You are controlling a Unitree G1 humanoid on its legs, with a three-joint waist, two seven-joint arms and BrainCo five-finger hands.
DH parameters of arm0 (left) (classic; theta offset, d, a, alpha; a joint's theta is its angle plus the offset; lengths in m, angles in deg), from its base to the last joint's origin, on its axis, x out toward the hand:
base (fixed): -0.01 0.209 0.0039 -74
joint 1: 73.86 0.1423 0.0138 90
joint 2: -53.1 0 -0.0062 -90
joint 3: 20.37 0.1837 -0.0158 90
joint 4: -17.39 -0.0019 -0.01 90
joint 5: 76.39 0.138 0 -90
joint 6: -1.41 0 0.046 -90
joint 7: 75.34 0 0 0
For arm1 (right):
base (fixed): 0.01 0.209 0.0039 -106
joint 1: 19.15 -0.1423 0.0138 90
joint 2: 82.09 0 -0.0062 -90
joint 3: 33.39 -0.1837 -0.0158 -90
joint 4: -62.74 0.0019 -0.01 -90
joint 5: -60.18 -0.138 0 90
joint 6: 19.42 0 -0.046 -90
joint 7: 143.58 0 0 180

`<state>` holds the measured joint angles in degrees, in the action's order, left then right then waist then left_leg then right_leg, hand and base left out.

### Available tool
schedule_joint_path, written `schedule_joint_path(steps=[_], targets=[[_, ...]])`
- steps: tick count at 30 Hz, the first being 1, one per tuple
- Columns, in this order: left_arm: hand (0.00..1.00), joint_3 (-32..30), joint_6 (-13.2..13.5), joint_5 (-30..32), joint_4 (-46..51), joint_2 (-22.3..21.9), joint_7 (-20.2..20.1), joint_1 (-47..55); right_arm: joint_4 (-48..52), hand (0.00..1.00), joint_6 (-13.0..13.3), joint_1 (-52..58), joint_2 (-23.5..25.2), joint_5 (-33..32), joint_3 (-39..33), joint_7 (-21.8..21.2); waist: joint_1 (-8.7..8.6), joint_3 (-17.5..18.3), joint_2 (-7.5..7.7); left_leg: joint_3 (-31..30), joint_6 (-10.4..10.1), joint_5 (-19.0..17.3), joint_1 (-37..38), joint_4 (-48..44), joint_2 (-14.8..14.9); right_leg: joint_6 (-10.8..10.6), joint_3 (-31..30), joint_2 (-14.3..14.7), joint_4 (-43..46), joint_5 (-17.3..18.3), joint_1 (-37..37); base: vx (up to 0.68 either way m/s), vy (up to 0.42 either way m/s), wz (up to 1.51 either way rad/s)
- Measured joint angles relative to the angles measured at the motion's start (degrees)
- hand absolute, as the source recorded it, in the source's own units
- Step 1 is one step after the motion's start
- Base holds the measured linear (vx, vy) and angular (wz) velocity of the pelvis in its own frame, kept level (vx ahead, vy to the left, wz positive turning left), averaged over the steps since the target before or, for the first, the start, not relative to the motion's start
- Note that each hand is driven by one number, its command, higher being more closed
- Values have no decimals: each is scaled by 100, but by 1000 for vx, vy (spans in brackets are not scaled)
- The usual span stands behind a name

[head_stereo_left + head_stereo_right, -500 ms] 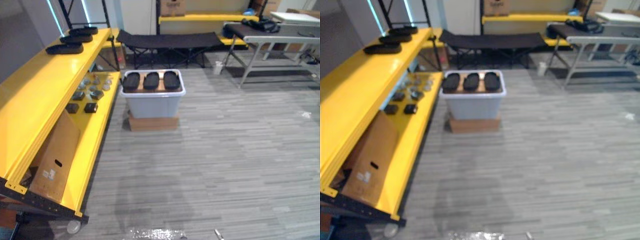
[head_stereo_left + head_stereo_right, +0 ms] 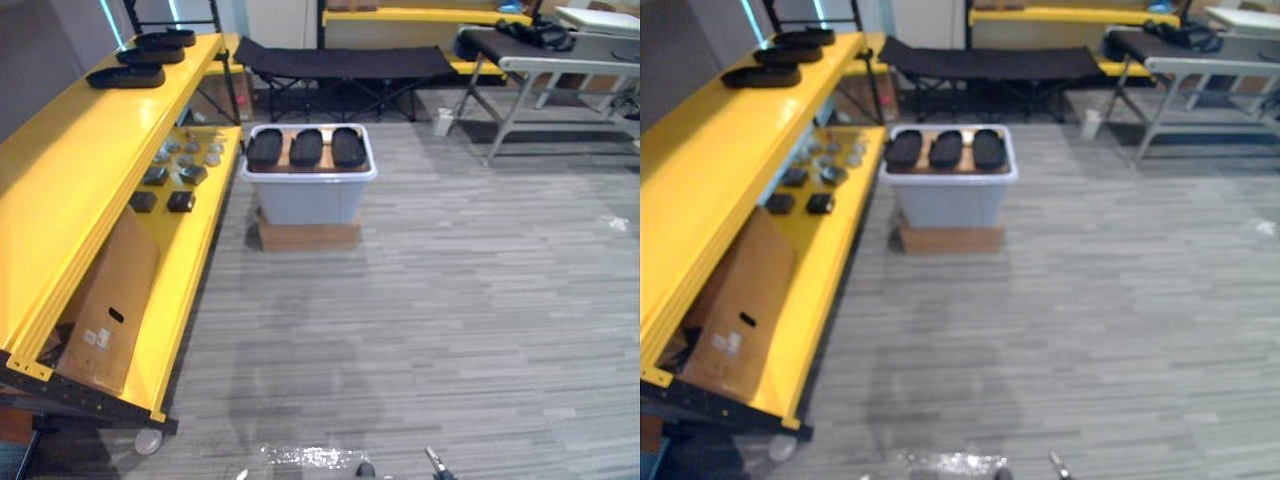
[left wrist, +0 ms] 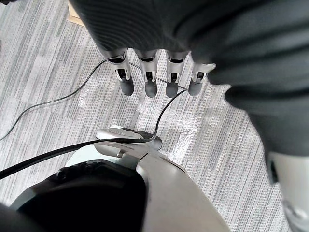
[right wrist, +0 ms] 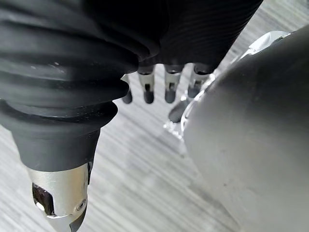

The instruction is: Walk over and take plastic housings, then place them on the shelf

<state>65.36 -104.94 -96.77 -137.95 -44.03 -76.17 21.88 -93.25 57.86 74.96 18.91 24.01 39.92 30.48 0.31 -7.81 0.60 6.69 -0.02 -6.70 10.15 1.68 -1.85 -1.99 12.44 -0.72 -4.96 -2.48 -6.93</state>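
Three black plastic housings [image 2: 306, 147] lay side by side on top of the white bin [image 2: 308, 205]. The bin sat on a flat cardboard box [image 2: 308, 237], straight ahead and well apart from both hands. Each housing's long axis ran away from the robot. The row sat slightly left of centre, so neither hand was clearly nearer, with maybe a marginal edge to the left.

The left hand [image 3: 149, 79] hung over the floor, fingers straight and apart, holding nothing. The right hand [image 4: 146, 87] was the same, relaxed and empty.

The yellow shelf [image 2: 90, 170] ran along the robot's left, just beside the bin. Three more housings [image 2: 126, 76] sat at the far end of its top level.

My read: this was the approach phase, and the gap needed closing before any reach.
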Motion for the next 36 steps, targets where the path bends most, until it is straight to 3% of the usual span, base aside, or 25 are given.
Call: schedule_joint_path(steps=[8, 16, 19, 20, 22, 23, 26, 28, 30, 32, 33, 34, 36], targets=[[0, 2, 108, 54, -8, 64, -6, 15, 3, 0, 29, -13, 66, 200, 93, -36, 5, -51, 131, 32, 1, 0, 108, 16, -17, 0, -14, -16, -1, -1, -100, 0, 1, 0], [0, 56, 133, 116, -61, 66, -6, 14, 26, 0, 14, -17, 62, 330, 102, -45, 7, -53, 126, 184, 26, -15, 271, 88, -33, -22, -146, -27, 83, 33, -162, 2, 13, -9], [0, 254, 127, 294, -89, 65, -12, -40, 203, 0, 76, -42, 50, 330, 96, -7, -92, -226, 53, 202, 197, -104, 279, 1, -16, -312, -112, -200, 1685, 588, 552, -50, 74, -9], [0, 330, 97, 359, -118, 77, -16, -71, 287, 0, 141, -82, -11, 319, 82, -6, -90, -367, 44, 330, 287, -99, 345, -37, -17, -426, 78, -444, 3232, 669, 1282, -117, 86, -22], [0, 326, 81, 537, -121, 112, -24, -85, 254, 0, 117, -98, -14, 285, 19, -29, -97, -535, 87, 335, 343, -85, 553, -8, -72, -307, 373, -729, 4069, 834, 1607, -138, 65, -15], [0, 300, 79, 909, -118, 159, -46, -55, 233, 0, 115, -40, 45, 286, -37, -50, -117, -567, 196, 339, 351, -130, 668, -11, -94, -260, 506, -910, 4312, 1014, 1763, -158, 55, -5], [0, 299, 83, 1593, -116, 146, -192, -134, 135, 0, 117, 11, 78, 346, -85, -52, -118, -577, 240, 325, 257, -204, 675, -28, 25, -287, 450, -713, 3124, 946, 1784, -185, 23, -1], [0, 276, 64, 1707, -113, 148, -265, -214, 130, 0, 114, 119, 129, 348, -182, -49, -134, -581, 249, 320, 129, -302, 664, -45, 117, -298, 223, -386, 1365, 275, 1673, -172, -42, -6], [0, 219, -44, 1765, -111, 147, -266, -261, 131, 0, 102, 259, 174, 480, -301, -57, -150, -585, 262, 290, 22, -549, 683, -231, 117, -278, 74, -387, 793, -17, 1640, 60, -119, 7], [0, 136, -74, 1811, -108, 124, -269, -259, 129, 0, 97, 359, 211, 625, -434, -72, -186, -593, 259, 205, -68, -839, 771, -403, 155, -208, 27, -439, 888, -172, 1554, 210, -166, 19], [0, 50, -69, 1815, -99, 55, -273, -246, 130, 0, 99, 365, 187, 723, -521, -83, -217, -587, 198, 183, -145, -1010, 852, -512, 265, -55, 57, -387, 1138, -363, 1557, 404, -280, 25], [0, 47, -53, 1792, -94, -49, -276, -235, 133, 0, 98, 342, 97, 856, -582, -141, -263, -534, 1, 167, -292, -1253, 993, -561, 539, 123, 152, -188, 1542, -339, 1589, 404, -259, 16], [0, 58, -14, 1581, -92, -149, -273, -185, 125, 0, 92, 302, -33, 1032, -566, -159, -260, -396, -277, 172, -430, -1314, 988, -735, 852, 279, 190, 127, 1815, 56, 1700, 461, -218, -4]])
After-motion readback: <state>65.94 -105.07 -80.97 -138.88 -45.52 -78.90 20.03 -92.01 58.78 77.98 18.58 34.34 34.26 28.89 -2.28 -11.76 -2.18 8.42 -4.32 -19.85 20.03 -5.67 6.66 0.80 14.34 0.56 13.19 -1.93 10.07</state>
